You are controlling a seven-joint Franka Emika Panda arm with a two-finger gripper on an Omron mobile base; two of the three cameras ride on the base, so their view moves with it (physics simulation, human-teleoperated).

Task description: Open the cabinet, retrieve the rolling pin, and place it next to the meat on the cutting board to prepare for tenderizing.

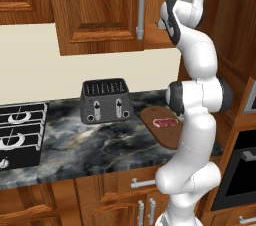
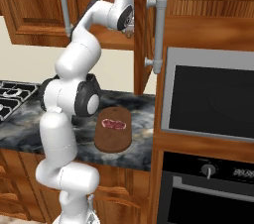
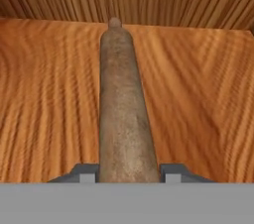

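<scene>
The rolling pin lies on the shelf inside the cabinet, pointing away from the hand. My gripper is shut on its near end, with a fingertip pressed against each side. The cabinet's right door stands swung open, its grey handle facing out, and the left door is closed. My arm reaches up into the opening. Below on the counter, the meat rests on the oval cutting board.
A black toaster stands left of the board, and a stove lies further left. A built-in microwave and oven fill the wall to the right. The open door hangs close beside my wrist.
</scene>
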